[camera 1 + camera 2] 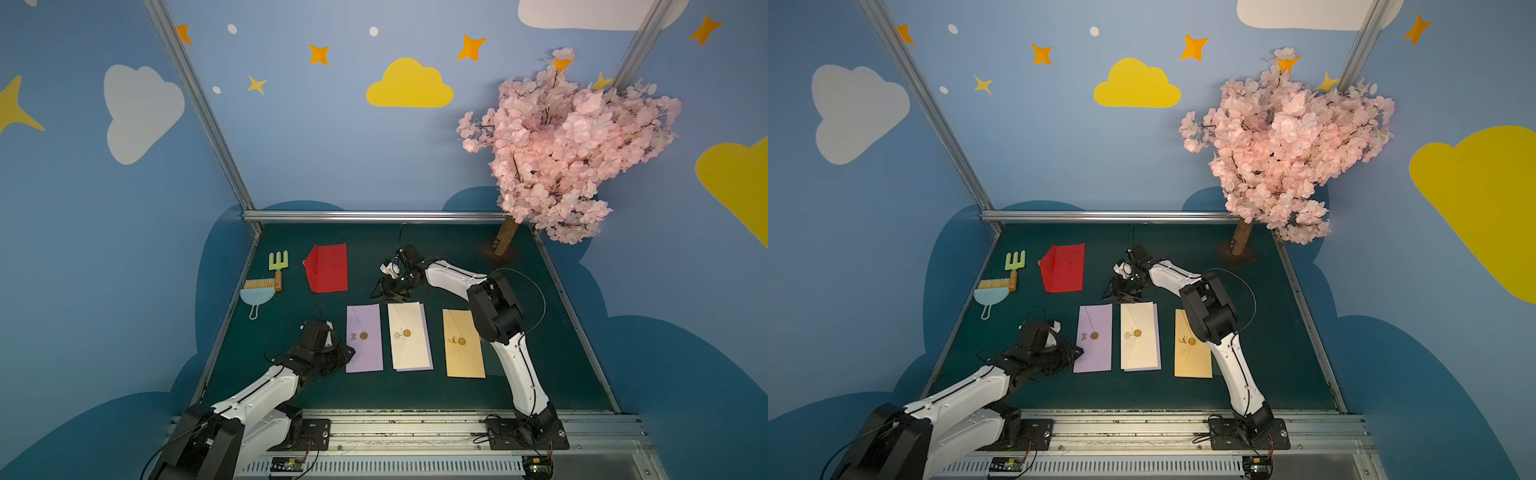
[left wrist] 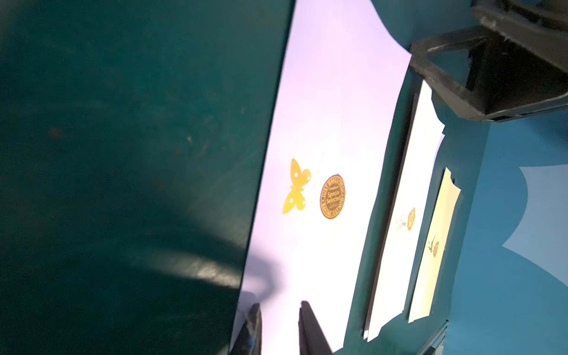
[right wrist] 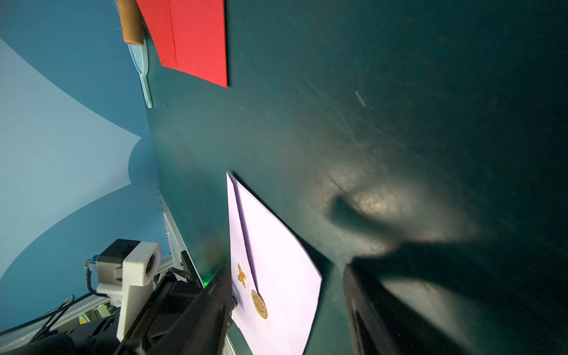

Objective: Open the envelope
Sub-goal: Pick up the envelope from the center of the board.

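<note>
Left gripper (image 1: 348, 356), narrowly parted, apparently braces the lilac envelope (image 1: 368, 353); right gripper (image 1: 384, 293), spread beyond it, must catch its flap (image 1: 354, 325).

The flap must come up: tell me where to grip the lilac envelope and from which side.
Probably the flap tip at the gold seal, approached from the lilac envelope's long edge facing the cream envelope: the flap hinges on the opposite edge and points that way.
</note>
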Motion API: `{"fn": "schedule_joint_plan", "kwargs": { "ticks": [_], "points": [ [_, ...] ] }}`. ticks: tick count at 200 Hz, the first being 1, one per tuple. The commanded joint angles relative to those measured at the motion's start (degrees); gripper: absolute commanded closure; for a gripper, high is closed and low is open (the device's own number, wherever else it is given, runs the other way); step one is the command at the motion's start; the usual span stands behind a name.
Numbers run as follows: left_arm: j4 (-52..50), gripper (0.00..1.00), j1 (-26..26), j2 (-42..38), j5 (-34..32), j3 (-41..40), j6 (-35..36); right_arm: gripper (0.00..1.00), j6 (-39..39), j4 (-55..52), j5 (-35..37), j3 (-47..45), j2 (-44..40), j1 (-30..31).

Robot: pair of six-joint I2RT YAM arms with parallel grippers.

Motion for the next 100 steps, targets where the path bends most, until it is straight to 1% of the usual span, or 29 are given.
{"fn": "schedule_joint_plan", "kwargs": {
  "ticks": [1,51,100],
  "points": [
    [-2.02,0.76,0.58,0.99,-0.27,-0.36,0.71,0.42,-0.98,-1.29,-2.71,1.04,2.29,0.17],
    [-2.06,0.76,1.61,1.08,0.37,-0.51,1.16,0.45,-0.48,1.12,-7.0,-1.01,1.5,1.22],
    [-1.66,0.76,2.44,1.25,1.08,-1.0,1.26,0.47,-0.57,1.55,-8.58,-2.48,-0.33,3.14]
  ]
}}
